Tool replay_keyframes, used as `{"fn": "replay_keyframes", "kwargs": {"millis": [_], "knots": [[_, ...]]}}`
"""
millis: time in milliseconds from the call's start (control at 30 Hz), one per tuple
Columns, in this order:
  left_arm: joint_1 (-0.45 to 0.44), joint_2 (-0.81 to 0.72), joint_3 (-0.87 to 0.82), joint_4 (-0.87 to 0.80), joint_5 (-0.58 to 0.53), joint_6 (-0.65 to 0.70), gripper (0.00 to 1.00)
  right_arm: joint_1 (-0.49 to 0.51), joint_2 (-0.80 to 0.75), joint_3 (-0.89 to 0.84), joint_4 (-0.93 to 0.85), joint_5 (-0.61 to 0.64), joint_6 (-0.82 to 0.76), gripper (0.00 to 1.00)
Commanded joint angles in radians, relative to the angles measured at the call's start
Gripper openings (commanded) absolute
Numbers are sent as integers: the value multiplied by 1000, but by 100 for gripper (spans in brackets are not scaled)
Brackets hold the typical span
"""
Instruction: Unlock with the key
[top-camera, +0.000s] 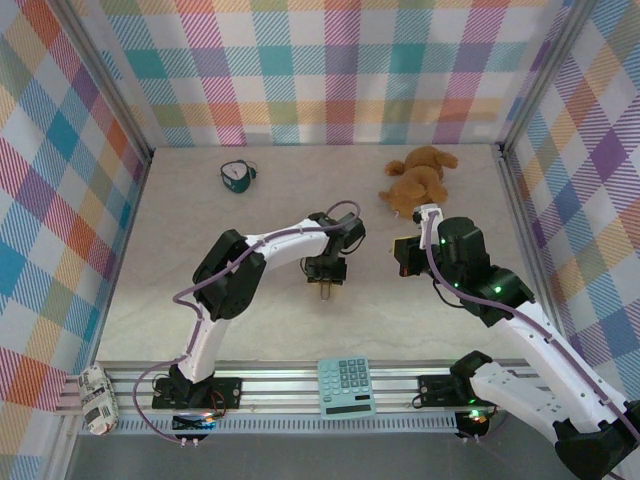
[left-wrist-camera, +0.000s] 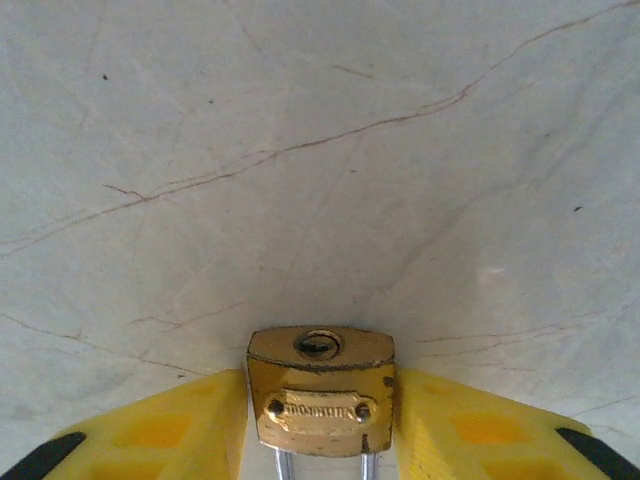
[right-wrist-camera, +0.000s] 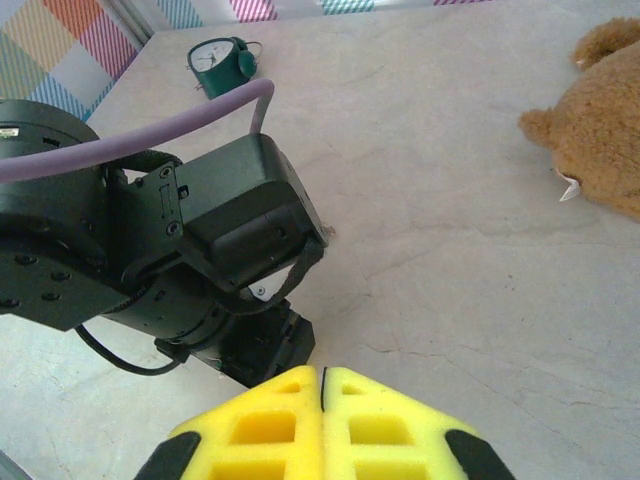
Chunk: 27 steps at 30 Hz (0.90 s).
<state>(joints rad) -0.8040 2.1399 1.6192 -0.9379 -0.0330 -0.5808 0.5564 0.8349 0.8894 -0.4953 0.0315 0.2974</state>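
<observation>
A small brass padlock (left-wrist-camera: 320, 390) sits between the yellow fingers of my left gripper (left-wrist-camera: 320, 400). Its keyhole end faces away from the wrist and its silver shackle runs back between the fingers. Both fingers lie against the padlock's sides, just above the marble table. From above, the left gripper (top-camera: 326, 275) points down at mid-table with the padlock (top-camera: 326, 291) at its tips. My right gripper (top-camera: 405, 258) hovers just to its right, aimed at it. The right gripper (right-wrist-camera: 322, 372) is shut, pads pressed together with a thin dark seam between them. The key is hidden.
A brown teddy bear (top-camera: 418, 180) lies at the back right and a green alarm clock (top-camera: 237, 176) at the back left. A teal calculator (top-camera: 346, 386) rests on the front rail. The left arm's black wrist (right-wrist-camera: 200, 250) stands close in front of the right gripper.
</observation>
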Motion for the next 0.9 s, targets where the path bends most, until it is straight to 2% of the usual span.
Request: {"fn": "replay_keyframes", "kwargs": {"millis": [0,133,333,600,867], "knots": [[17,20,0,-90,25,89,40,4,-2,10,-4,-20,-14,0],[27,31,9,-121,31,154,36,4,-9,10,-10,-15,-14,0],[28,-21,-8,-123,-17,257,28,4,-4,3,-5,-16,-9,0],[28,-102,-29,-83,-30,342,29,3,4,3,-11,-22,-3,0],[-5,-225,-124,71,-21,421,30,3,23,-27,24,-36,31,0]]}}
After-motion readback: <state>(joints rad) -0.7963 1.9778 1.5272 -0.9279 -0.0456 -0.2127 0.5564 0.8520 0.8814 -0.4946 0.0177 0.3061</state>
